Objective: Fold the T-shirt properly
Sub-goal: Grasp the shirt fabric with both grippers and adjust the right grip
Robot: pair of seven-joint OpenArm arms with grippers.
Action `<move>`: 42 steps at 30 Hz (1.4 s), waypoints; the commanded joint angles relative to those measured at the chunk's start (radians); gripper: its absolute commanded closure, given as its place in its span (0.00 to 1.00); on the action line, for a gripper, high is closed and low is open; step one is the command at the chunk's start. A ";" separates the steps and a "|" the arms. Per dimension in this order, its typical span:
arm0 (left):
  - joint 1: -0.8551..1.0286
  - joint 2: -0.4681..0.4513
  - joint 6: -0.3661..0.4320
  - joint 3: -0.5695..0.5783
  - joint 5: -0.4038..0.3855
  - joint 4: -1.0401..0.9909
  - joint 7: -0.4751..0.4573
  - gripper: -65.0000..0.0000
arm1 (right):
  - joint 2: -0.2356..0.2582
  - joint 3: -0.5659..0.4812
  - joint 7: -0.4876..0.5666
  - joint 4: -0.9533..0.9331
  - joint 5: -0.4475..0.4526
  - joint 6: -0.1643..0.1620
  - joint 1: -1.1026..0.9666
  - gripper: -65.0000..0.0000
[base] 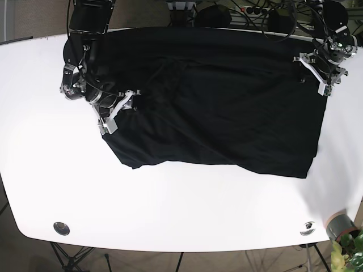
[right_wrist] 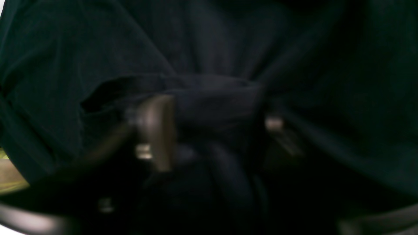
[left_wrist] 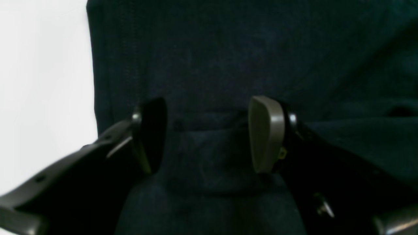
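no readable text, labels, numbers anywhere

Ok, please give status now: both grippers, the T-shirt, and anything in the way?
Left gripper open, jaws astride a T-shirt fold at its edge. Right gripper blurred, fabric bunched between its jaws, closure unclear. Shirt spread on the white table, not yet folded. Nothing in the way.

Black T-shirt (base: 227, 107), spread mostly flat on white table, left side seemingly bunched; lower hem uneven

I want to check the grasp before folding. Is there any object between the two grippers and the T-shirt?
Nothing visible does. The left gripper has its fingers spread directly over the dark T-shirt near its edge, and the right gripper already has bunched cloth between its fingers. Only the white table surrounds the shirt.
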 commanded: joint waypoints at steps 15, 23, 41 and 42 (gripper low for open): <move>-0.004 -0.017 0.000 -0.004 -0.011 0.015 -0.018 0.43 | 0.011 0.004 0.008 0.067 0.019 0.005 0.012 0.81; -0.004 -0.017 0.000 -0.004 -0.011 0.015 -0.018 0.43 | 0.011 0.004 0.005 0.129 0.017 0.004 0.018 0.82; -0.022 -0.019 0.000 -0.002 -0.011 -0.025 -0.018 0.43 | 0.055 0.002 0.005 0.097 0.020 0.004 0.101 0.73; -0.024 -0.019 0.000 -0.002 -0.010 -0.030 -0.018 0.43 | 0.060 0.002 0.005 0.097 0.025 0.004 0.095 0.68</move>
